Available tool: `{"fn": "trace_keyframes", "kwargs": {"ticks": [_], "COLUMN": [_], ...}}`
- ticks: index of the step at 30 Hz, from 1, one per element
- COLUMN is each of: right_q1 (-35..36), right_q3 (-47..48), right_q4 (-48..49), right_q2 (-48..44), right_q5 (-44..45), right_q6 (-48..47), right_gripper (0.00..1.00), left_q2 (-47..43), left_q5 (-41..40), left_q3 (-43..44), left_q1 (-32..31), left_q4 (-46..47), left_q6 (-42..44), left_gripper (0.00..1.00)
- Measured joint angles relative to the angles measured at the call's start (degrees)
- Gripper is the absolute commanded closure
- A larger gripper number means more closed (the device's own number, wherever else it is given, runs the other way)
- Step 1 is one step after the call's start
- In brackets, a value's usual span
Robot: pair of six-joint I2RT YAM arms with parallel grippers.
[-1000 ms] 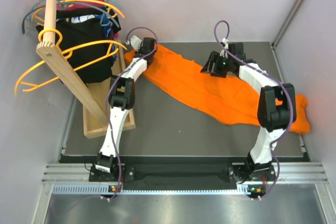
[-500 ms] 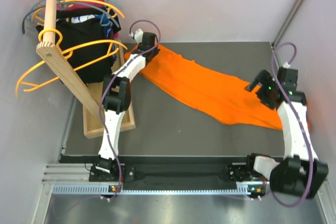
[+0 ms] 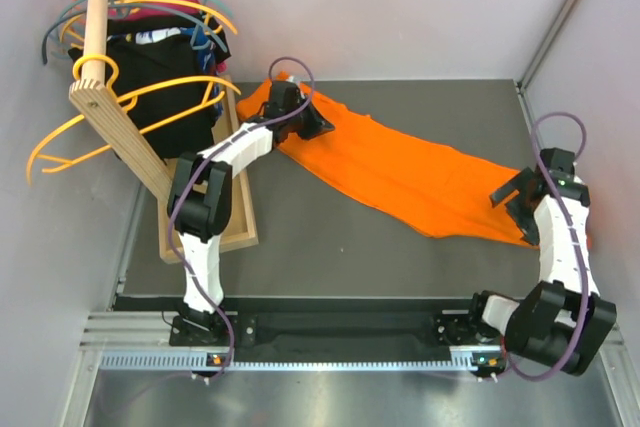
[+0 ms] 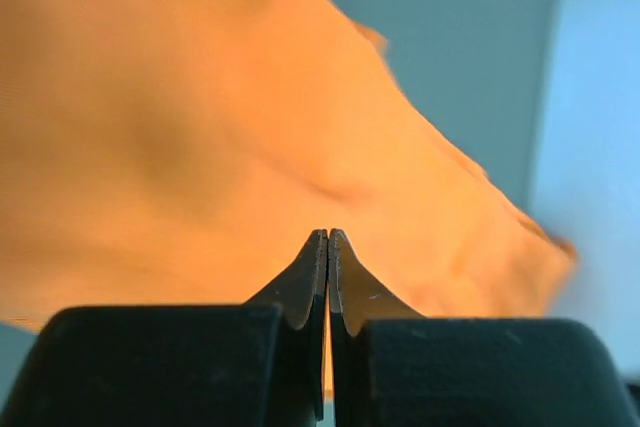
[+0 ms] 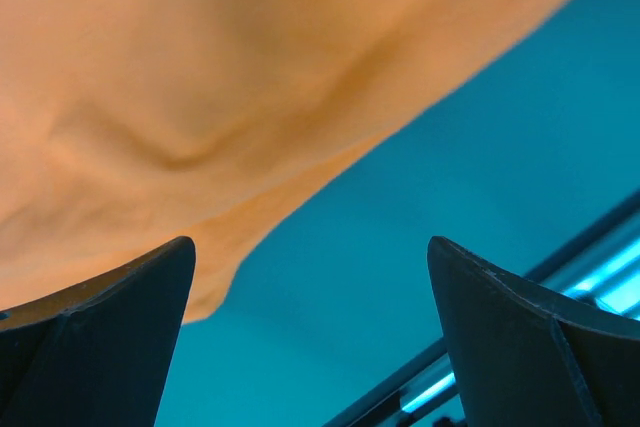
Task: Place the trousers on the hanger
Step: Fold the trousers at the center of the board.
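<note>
While the task is unfinished, the top external view shows the large bright orange soft fabric trousers lying spread flat on the dark grey table, running from the far left towards the near right. The thin amber-yellow plastic hanger hangs on the slanted wooden rack at the far left, well apart from the cloth and untouched. My left gripper sits over the far-left end of the trousers; my right gripper sits over their near-right end.

Left wrist view: my left gripper is clenched, fingertips pressed together, with the trousers filling the field just beyond them. I cannot tell whether any fold is pinched.

Right wrist view: my right gripper is released, its jaws spread wide with nothing between them; an edge of the trousers lies ahead on the table.

Judgement: nothing is yet hung. Fetching the hanger, lifting the cloth and draping it over the lower bar all remain.
</note>
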Motion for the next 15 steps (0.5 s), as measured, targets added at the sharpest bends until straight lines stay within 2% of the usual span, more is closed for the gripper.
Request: {"fn": "trace_keyframes", "kwargs": {"ticks": [6,11,15], "right_q1": [-9.22,-16.72,-19.37], "right_q3": [-2.43,-6.75,-8.48], "right_q4": [-0.11,1.73,10.08], "right_q2": [0.79,1.49,-1.29], "right_q5": [3.04,4.13,5.79], "right_q6": [2.89,3.56,0.9], "right_gripper": [0.05,0.1,0.11], "left_q2": [-1.97,-5.16,-6.93], "left_q5": [11.8,15.41,17.11], "left_q3": [-2.03,-5.55,-6.69], "left_q1": [-2.95,-5.22,-5.88], "left_q4": [2.29,2.78,4.11], "left_q6": [-1.97,-2.29,-2.34], "left_gripper": [1.0,1.0,1.0]}}
